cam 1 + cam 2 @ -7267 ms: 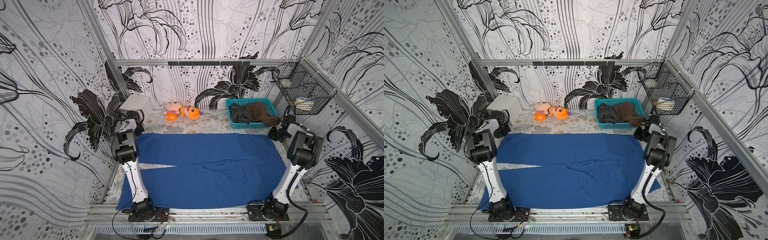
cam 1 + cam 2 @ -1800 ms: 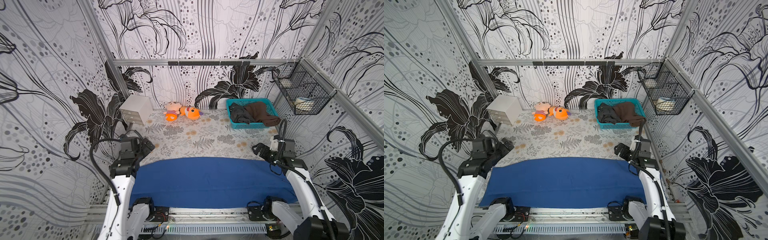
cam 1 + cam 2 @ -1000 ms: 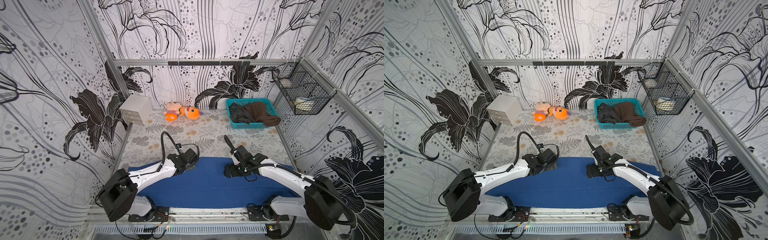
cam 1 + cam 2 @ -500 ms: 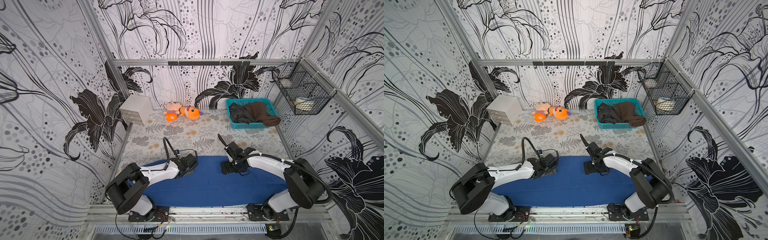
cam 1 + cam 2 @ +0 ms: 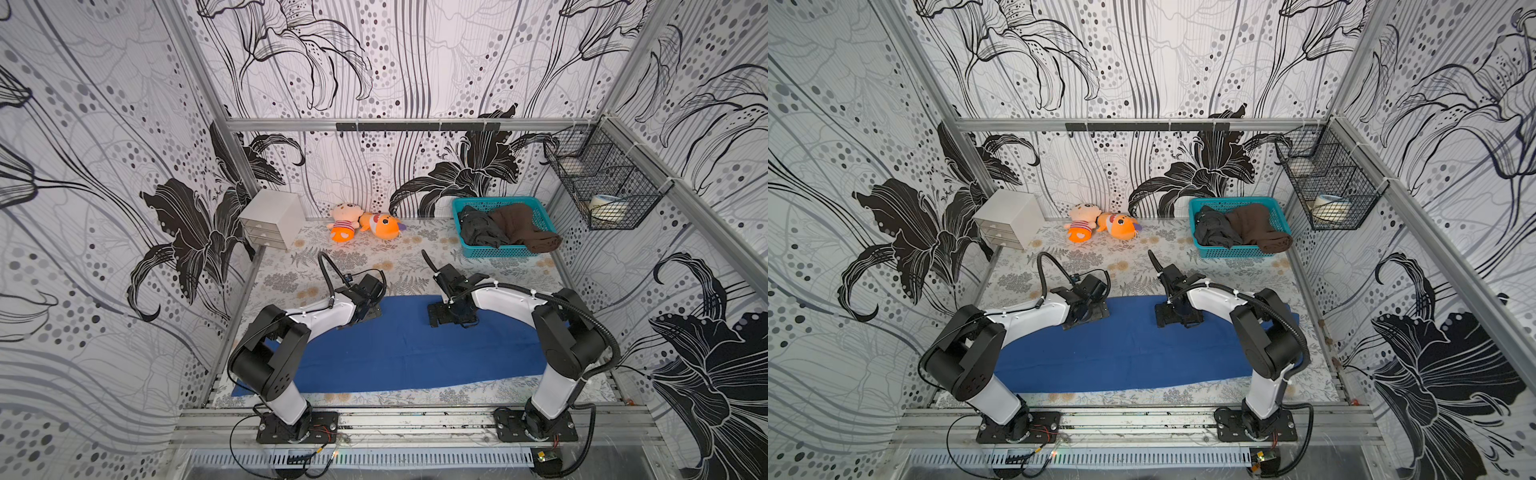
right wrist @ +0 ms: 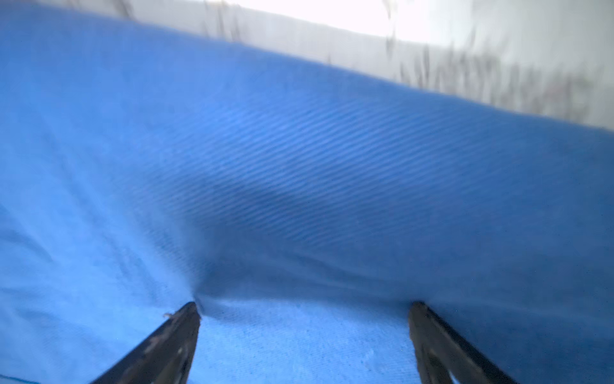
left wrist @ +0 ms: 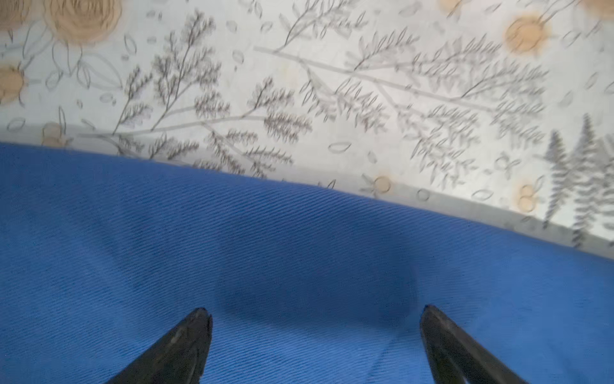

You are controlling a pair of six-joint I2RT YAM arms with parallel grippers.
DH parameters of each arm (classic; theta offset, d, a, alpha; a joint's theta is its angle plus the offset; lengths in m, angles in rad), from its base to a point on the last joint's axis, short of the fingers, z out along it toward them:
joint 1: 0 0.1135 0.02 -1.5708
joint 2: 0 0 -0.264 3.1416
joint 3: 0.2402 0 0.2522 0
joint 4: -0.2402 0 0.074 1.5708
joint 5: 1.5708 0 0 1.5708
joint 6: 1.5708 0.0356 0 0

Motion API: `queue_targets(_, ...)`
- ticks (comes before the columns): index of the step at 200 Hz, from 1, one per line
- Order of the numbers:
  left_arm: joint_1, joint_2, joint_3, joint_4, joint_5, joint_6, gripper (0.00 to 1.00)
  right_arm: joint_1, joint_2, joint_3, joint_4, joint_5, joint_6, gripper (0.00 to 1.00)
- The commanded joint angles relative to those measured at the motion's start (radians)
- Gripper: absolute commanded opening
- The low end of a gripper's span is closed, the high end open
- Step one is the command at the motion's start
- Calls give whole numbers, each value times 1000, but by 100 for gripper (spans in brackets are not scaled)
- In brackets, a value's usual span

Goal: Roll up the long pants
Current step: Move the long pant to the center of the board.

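Royal-blue twill cloth: the long pants (image 5: 415,349) lie flat as one broad band across the lower centre of the frame in both top views, on the flower-printed table (image 5: 353,257). The two legs cannot be told apart. The top views give the full outline, with the near edge slightly curved and parts of the band hidden behind the arms, but they do not show the weave. The wrist views supply it: fine diagonal ribs, and the band's far edge lying against the print. The left gripper (image 5: 368,311) stands near that far edge, left of centre, jaws spread wide. In the left wrist view its fingertips (image 7: 196,322) sit low over the cloth with nothing between them, and contact is uncertain. The right gripper (image 5: 451,318), right of centre, is equally wide. In the right wrist view its fingertips (image 6: 186,320) press into the cloth, which puckers at one tip. Neither grips anything.
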Motion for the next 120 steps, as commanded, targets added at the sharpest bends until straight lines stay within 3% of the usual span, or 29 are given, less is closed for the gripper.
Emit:
queue_targets(1, 65, 50, 51, 10, 46, 94, 99, -48, 92, 14, 109, -147, -4, 99)
queue_targets(62, 208, 107, 115, 38, 132, 189, 99, -101, 161, 110, 102, -195, -10, 99)
queue_targets(95, 211, 122, 146, 53, 183, 211, 99, -104, 128, 86, 116, -194, -15, 99)
queue_targets(120, 178, 38, 109, 21, 161, 164, 99, -104, 109, 67, 110, -183, -21, 99)
